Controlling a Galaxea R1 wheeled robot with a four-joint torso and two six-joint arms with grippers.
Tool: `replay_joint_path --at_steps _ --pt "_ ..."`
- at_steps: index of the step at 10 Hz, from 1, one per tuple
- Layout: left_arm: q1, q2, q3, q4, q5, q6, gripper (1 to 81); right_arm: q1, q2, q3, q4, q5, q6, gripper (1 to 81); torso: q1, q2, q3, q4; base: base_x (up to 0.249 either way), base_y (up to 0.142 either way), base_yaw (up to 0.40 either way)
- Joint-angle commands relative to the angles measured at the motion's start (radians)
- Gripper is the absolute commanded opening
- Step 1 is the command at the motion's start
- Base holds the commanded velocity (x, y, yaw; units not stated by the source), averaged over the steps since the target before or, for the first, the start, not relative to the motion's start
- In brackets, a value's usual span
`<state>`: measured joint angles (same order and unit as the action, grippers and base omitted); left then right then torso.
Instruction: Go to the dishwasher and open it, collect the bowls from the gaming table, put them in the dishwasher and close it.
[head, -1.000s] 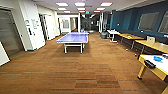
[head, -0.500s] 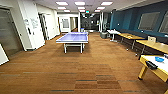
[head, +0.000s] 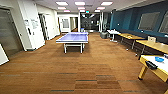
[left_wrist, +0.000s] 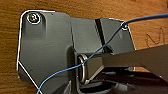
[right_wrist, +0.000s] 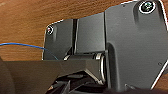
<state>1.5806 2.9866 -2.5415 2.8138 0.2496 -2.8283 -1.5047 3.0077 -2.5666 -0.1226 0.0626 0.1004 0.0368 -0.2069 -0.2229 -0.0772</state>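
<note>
The gaming table (head: 154, 73), with a white top and yellow sides and legs, stands at the right edge of the head view. A blue bowl (head: 159, 59) sits on its top, and a black slot (head: 151, 65) marks its near end. The dishwasher is out of view. Both wrist views look down at brown wood-pattern floor (left_wrist: 75, 7) past the robot's own dark plates, with a thin blue cable (left_wrist: 105, 46) crossing in front.
A blue table-tennis table (head: 73, 38) stands mid-room ahead. Yellow-topped tables (head: 153, 45) line the dark blue right wall, with a small white table (head: 113, 32) beyond. White walls and a glass door (head: 8, 32) run along the left. Brown floor (head: 82, 67) stretches between.
The whole head view has hardly changed. The gaming table still sits in about the same place.
</note>
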Motion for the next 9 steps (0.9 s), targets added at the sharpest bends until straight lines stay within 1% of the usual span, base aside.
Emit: replay_joint_path --at_steps 1,3,9 --pt "-0.03 0.005 0.009 0.066 0.066 -0.052 81.1 0.048 0.004 0.008 -0.006 -0.044 -0.004 81.1 0.0 0.0 0.0 0.0 0.0 -0.083 0.0" --pt "-0.032 0.0 0.009 0.066 0.068 -0.052 81.1 0.051 0.004 0.008 -0.006 -0.044 -0.002 81.1 0.0 0.0 0.0 0.0 0.0 0.0 -0.21" --pt "-0.032 -0.001 0.009 0.066 0.066 -0.052 81.1 0.053 0.004 0.008 -0.008 -0.044 -0.002 81.1 0.0 0.0 0.0 0.0 0.0 0.0 -0.336"
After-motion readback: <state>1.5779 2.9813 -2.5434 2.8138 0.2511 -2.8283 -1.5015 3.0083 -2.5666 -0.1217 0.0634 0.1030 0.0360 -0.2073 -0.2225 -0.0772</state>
